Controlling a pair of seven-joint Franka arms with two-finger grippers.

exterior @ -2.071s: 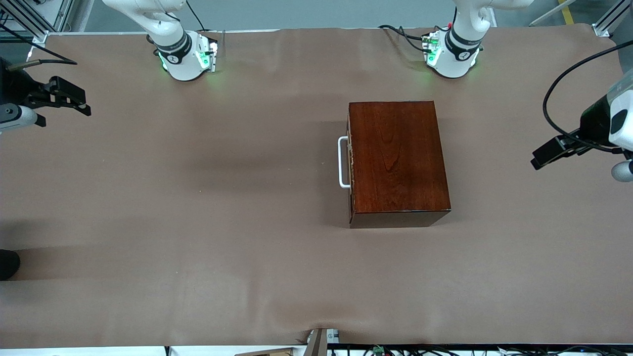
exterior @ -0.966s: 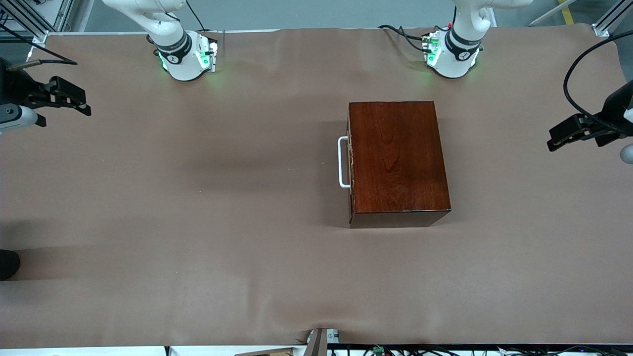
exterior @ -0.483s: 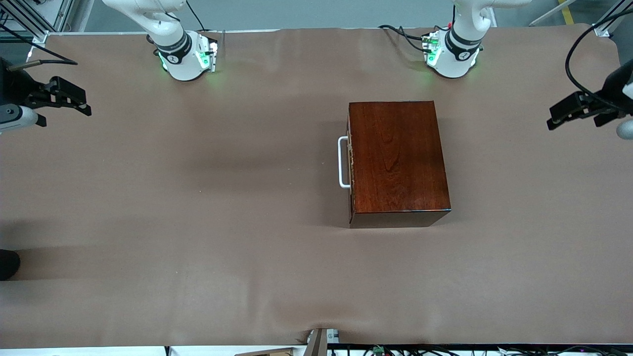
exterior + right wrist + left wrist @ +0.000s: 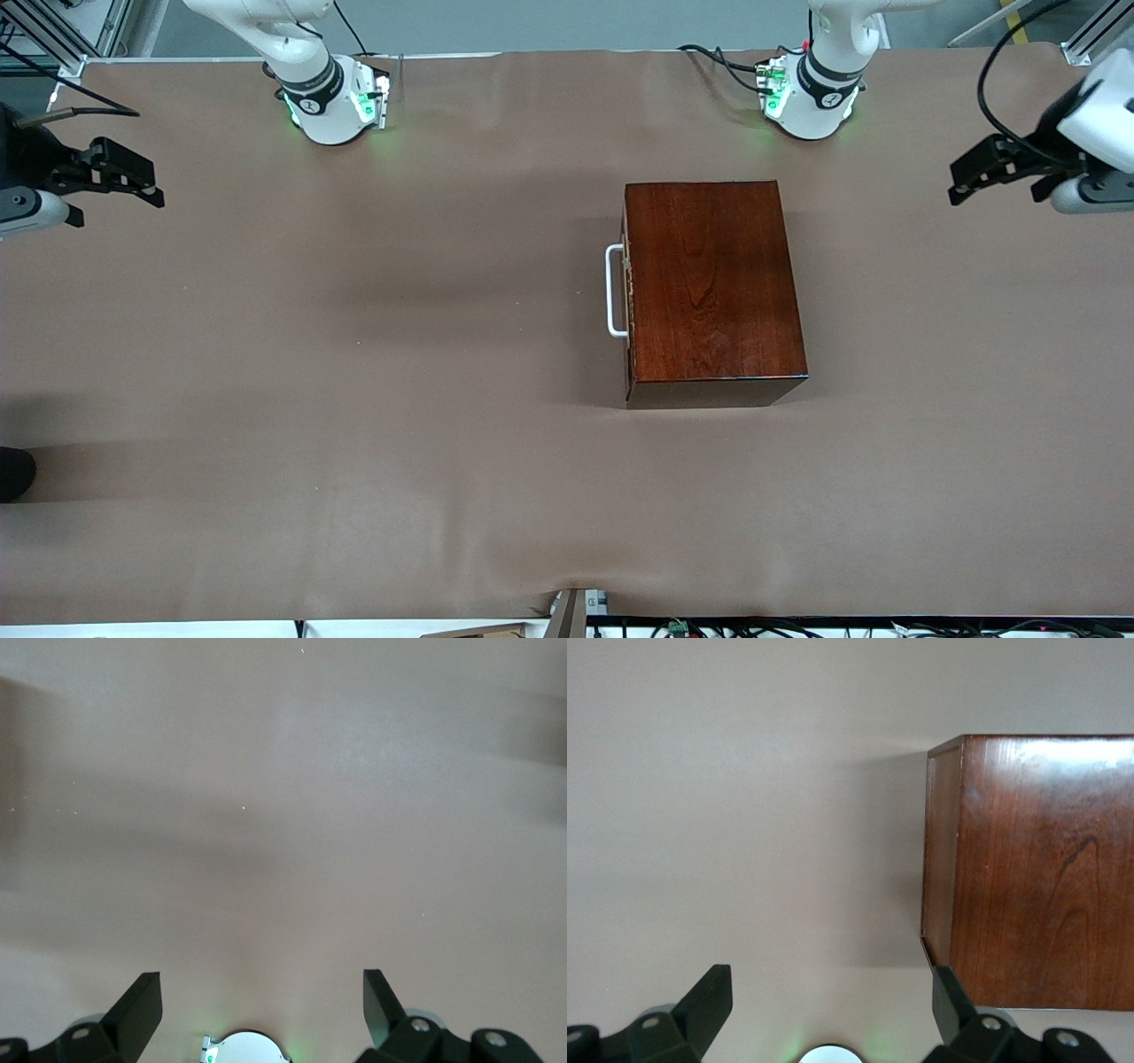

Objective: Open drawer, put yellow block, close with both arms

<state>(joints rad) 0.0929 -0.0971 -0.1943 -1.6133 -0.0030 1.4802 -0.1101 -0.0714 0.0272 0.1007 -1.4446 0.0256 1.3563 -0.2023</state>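
Now both my claws, left claw and right claw, hang wide and empty; the drawer looks stiff and glossy, so I'd hook its white handle.

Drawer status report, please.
Both pincers open: left pincer and right pincer at table ends. Drawer shut, handle untouched. Yellow block not visible.

Drawer shut flush in the glossy dark mahogany box, only its dark reddish-brown front edge showing. White U-shaped bar handle stood out from that front, toward the right arm's end of the table. Box lay flat, nearer the front camera than the left arm's base.
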